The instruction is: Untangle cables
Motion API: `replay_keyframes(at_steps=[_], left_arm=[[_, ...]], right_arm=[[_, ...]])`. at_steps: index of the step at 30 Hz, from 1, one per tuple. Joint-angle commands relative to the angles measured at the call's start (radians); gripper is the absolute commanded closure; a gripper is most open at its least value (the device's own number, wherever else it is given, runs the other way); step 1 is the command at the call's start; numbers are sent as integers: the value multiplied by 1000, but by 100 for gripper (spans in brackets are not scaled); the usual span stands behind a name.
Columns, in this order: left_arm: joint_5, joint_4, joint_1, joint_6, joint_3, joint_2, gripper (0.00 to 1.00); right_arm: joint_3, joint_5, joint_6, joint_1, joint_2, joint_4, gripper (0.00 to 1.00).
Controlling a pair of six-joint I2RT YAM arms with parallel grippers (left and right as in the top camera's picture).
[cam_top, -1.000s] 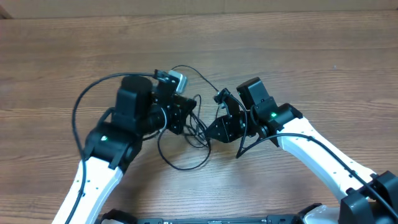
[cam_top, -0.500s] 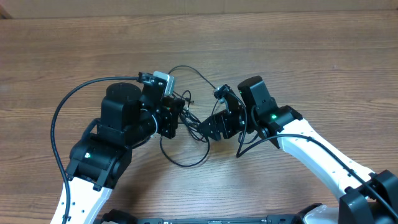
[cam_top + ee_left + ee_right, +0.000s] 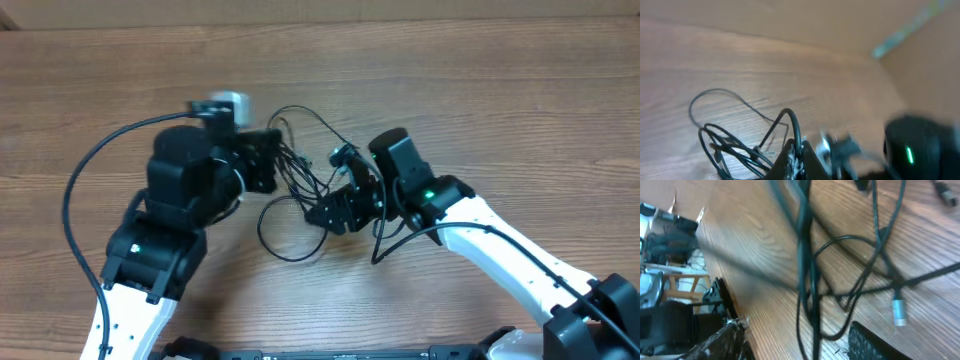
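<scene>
1. Left gripper (image 3: 262,165): its fingers (image 3: 794,159) are pressing together and pinching one strand of the cables (image 3: 298,190). In the wrist view that strand is arching up off the table (image 3: 480,90) into the fingertips.
2. Between the grippers: the cables are lying as a knot of crossed loops, just right of the left fingers and just ahead of the right ones. One wider loop is sagging toward the robot, clear of both sets of fingers.
3. Right gripper (image 3: 325,213): its fingers (image 3: 722,340) are standing spread, gripping nothing. Several strands are running through the gap between them, and a silver-tipped plug (image 3: 898,311) is lying just beyond one finger.
4. Progress, my reading: the work is looking early. One strand is anchored, but no cord is lying apart yet and the loops are crossing in several spots. Left to do: a second hold with the right fingers, drawing the strands apart, and laying each cord out alone.
</scene>
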Motion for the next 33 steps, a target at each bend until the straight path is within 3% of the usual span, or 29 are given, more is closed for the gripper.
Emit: replay_keyframes(at_steps=[1, 3, 5, 7, 10, 12, 13, 15, 21, 27, 29, 32, 33], left_arm=[[-56, 16, 37, -113, 21, -4, 96], [-57, -3, 43, -33, 21, -5, 96], [-62, -16, 43, 124, 21, -5, 96], [-164, -43, 43, 244, 21, -5, 96], [-381, -64, 43, 179, 21, -11, 96], [-413, -60, 45, -10, 21, -23, 96], [-386, -43, 45, -77, 21, -26, 96], [-300, 17, 44, -68, 21, -28, 96], [-29, 178, 42, 252, 21, -60, 96], [-11, 223, 42, 350, 21, -199, 96], [-84, 193, 42, 396, 21, -243, 96], [-493, 121, 43, 331, 6, -246, 96], [-537, 115, 43, 299, 2, -239, 96]], right_arm=[[-2, 57, -7, 10, 2, -6, 36], [-2, 88, 2, 8, 2, -18, 36], [-2, 124, 4, 3, 2, -38, 36], [-2, 163, 24, -5, 2, -51, 36], [-2, 217, 88, -14, 2, -62, 34], [-2, 238, 122, -14, 2, -65, 33], [-2, 244, 136, -14, 2, -66, 32], [-2, 245, 136, -14, 2, -69, 32], [-2, 418, 223, -14, 2, -147, 32], [-2, 487, 264, -14, 2, -175, 28], [-2, 487, 264, -14, 2, -174, 28], [-2, 487, 264, -14, 2, -172, 27], [-2, 487, 264, -14, 2, -171, 27]])
